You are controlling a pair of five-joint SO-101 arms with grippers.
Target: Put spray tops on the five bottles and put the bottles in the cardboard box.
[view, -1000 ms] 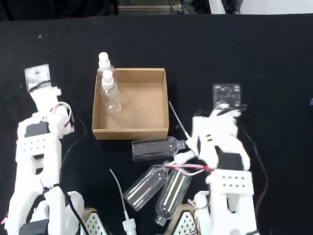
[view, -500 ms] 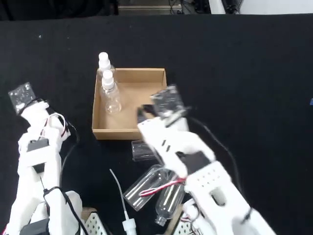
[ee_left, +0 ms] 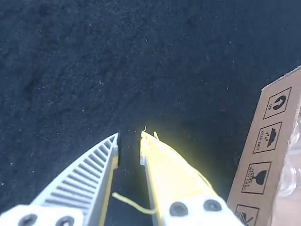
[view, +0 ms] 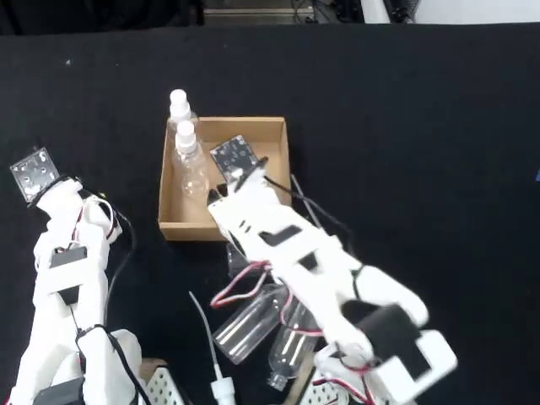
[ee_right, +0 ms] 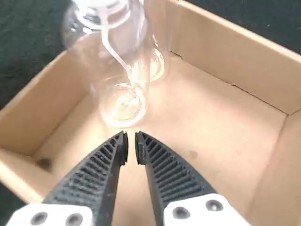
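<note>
The cardboard box stands at mid-table, its floor seen close up. Two clear bottles with white spray tops stand upright in its far left corner; the nearer one is just ahead of my right gripper. That gripper hangs over the box floor, shut and empty, and its arm stretches across the box's front wall. Three topless bottles lie in front of the box, the last partly under the arm. My left gripper is shut over bare table beside the box's side.
A loose spray top with its long tube lies at the front edge, near the arm bases. The black table stretches wide to the right and beyond the box. The left arm stands left of the box.
The right arm swung from the table's right side leftward over the box, its gripper now inside it. The left arm's wrist turned outward to the left. The bottles stayed put.
</note>
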